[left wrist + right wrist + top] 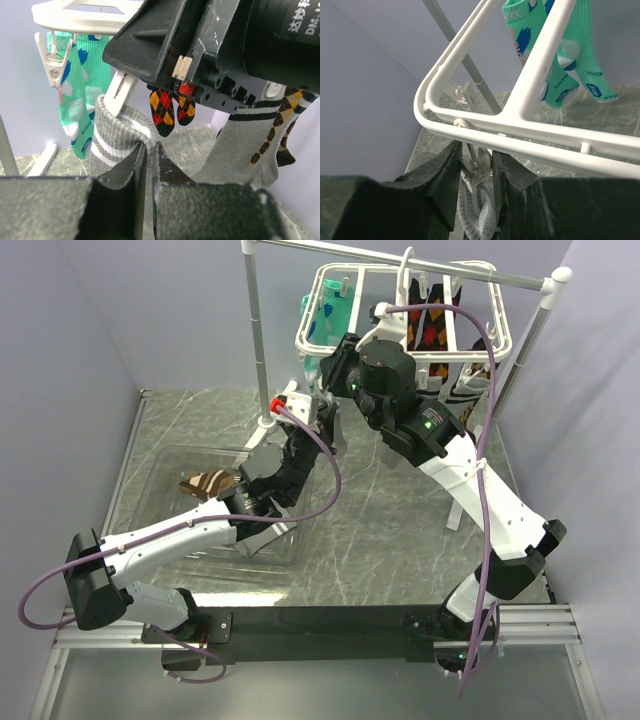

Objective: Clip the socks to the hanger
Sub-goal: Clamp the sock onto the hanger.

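A grey sock [117,135] with two white stripes hangs up under the white hanger [530,137]. My left gripper [150,147] is shut on its ribbed cuff edge. A white clip [120,92] presses into the cuff from above. In the right wrist view my right gripper [476,152] is shut on that clip [479,167], both fingers squeezing its sides, with the grey cuff [477,215] bunched in the clip's mouth below. From above, both grippers meet under the hanger's near left corner [305,340], the left gripper [318,418] below the right gripper [335,365].
Teal patterned socks [570,60] and dark argyle socks [430,330] hang from the hanger, beside a grey sock with dark stripes [240,145]. The metal rail stand [258,340] carries the hanger. A clear bin [165,465] at the left holds a brown patterned sock [210,483].
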You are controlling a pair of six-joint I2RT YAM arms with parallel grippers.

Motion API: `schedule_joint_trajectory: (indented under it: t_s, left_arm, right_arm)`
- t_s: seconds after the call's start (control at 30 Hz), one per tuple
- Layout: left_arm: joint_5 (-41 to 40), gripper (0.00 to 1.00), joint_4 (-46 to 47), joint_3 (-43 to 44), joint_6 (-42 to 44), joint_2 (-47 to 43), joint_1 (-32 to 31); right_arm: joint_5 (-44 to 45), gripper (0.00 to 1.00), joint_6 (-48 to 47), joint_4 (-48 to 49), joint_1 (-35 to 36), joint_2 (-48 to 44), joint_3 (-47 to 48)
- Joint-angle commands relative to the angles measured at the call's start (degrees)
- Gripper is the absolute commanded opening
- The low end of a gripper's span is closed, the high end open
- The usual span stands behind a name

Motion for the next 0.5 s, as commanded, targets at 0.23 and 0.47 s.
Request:
schedule_joint_trajectory:
  t_s: [0.23, 0.47]
  left_arm:
    - [-1.4, 0.01, 5.4, -1.1, 3.5, -2.9, -0.3]
    - [-2.0, 0.01, 5.6, -1.2, 4.2, -2.9, -0.3]
  right_arm:
    - [0.0, 0.00, -1.2, 1.8, -0.1, -2.0, -0.9]
    - [0.2, 0.00, -1.4, 1.6, -0.2, -1.6, -0.6]
